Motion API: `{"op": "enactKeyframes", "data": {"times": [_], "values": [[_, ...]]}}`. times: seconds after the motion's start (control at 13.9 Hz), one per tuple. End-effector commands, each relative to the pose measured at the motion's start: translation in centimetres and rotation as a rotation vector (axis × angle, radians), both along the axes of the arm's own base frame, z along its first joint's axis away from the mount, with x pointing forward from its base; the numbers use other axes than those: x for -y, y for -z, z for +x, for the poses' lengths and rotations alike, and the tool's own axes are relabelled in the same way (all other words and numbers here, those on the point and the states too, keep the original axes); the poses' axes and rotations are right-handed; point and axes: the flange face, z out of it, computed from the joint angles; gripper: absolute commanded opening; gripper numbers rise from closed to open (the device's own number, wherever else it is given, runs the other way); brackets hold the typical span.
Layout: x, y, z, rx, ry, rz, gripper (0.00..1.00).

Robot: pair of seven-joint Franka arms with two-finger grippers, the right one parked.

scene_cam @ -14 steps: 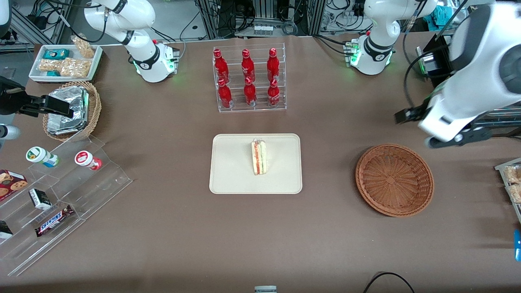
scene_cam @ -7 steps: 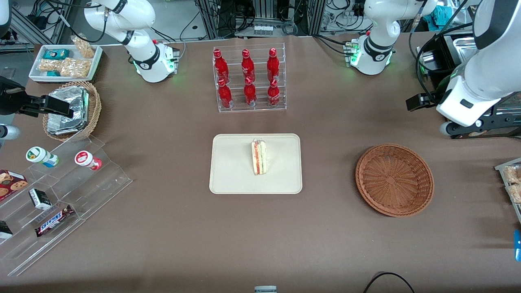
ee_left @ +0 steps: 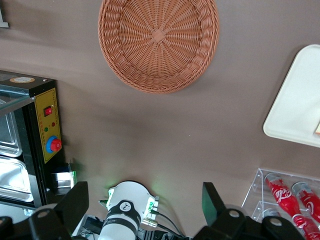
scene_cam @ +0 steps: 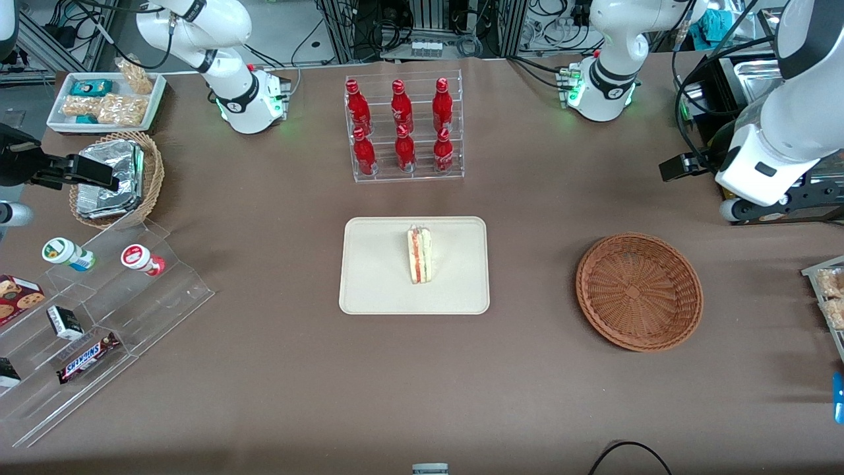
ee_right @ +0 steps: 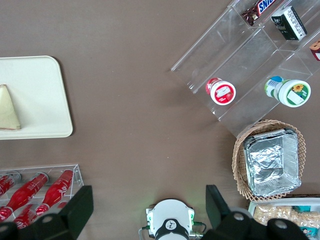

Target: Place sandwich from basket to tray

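Observation:
The sandwich (scene_cam: 419, 255) stands on edge near the middle of the cream tray (scene_cam: 376, 264), its red-orange filling facing up. The reddish-brown wicker basket (scene_cam: 639, 290) sits empty toward the working arm's end of the table. My gripper (ee_left: 144, 205) hangs high over the table edge at that end, farther from the front camera than the basket, well apart from both. It is open with nothing between its fingers. The left wrist view looks down on the empty basket (ee_left: 159, 42) and a corner of the tray (ee_left: 300, 105).
A clear rack of red bottles (scene_cam: 402, 128) stands farther from the front camera than the tray. A black control box (ee_left: 42, 125) and metal pans lie near my gripper. Toward the parked arm's end are a tan basket of foil packets (scene_cam: 112, 178) and a stepped acrylic snack stand (scene_cam: 99, 316).
The working arm has drawn back and risen, away from the basket toward its end of the table. Sandwich, tray and basket have not moved.

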Motion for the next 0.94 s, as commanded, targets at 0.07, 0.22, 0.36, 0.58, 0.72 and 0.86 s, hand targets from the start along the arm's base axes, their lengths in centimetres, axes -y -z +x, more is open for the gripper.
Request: {"op": "enactKeyframes", "data": {"times": [0.07, 0.22, 0.36, 0.58, 0.72, 0.86], "values": [[-0.8, -1.2, -2.0, 0.039, 0.046, -0.006, 1.00], [-0.8, -2.0, -3.0, 0.059, 0.049, 0.007, 1.00], [-0.8, -3.2, -3.4, 0.100, 0.050, 0.017, 1.00], [-0.8, -4.0, -3.0, 0.120, 0.049, 0.002, 1.00], [-1.0, -3.3, -2.0, 0.108, 0.045, -0.004, 1.00], [-1.0, -2.7, -1.5, 0.104, 0.042, 0.002, 1.00]]}}
